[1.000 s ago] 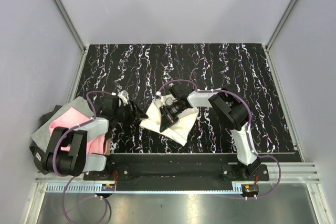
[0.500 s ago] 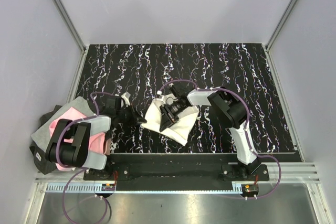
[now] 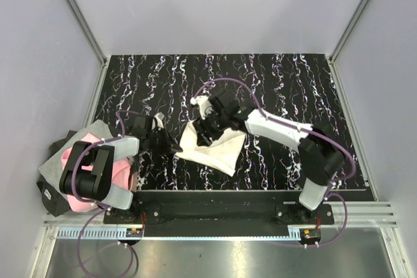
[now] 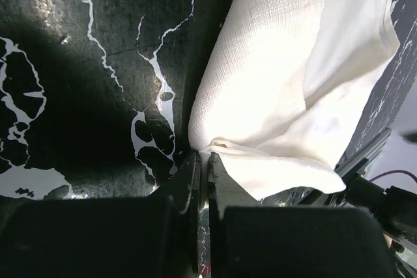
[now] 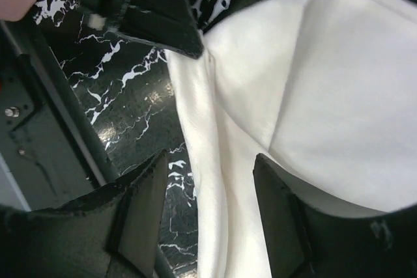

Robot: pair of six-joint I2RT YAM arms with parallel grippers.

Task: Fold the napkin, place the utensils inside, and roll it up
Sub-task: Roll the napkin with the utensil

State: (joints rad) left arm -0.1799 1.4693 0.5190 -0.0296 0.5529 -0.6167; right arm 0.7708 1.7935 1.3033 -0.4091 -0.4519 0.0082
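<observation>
**Risks.** The pink and grey cloth [image 3: 77,155] lies bunched at the near left edge, partly under my left arm. A wide elbow swing could drag it.

My left gripper [image 4: 203,161] is clamped tight on the napkin [image 4: 273,89] at its left corner, with only a thin pinch of fabric between the tips. If I pull sideways too fast, that pinch may slip out. The whole cloth might also slide across the table [image 3: 280,83] instead of folding.

My right gripper [image 5: 208,193] hovers over the napkin's middle with its jaws apart, holding nothing. With one corner held, a fold could sag or skew.

The utensils show in no view, so I cannot tell where they are.

**Materials.**
- **Napkin:** cream, soft, with a fine woven grain. It lies rumpled in overlapping layers at the table's centre, roughly triangular from above, with one flap doubled over.
- **Table:** black and glossy with white marble veining, probably slick.
- **Fingers** [image 5: 140,206]: dark, hard and flat-faced.
</observation>
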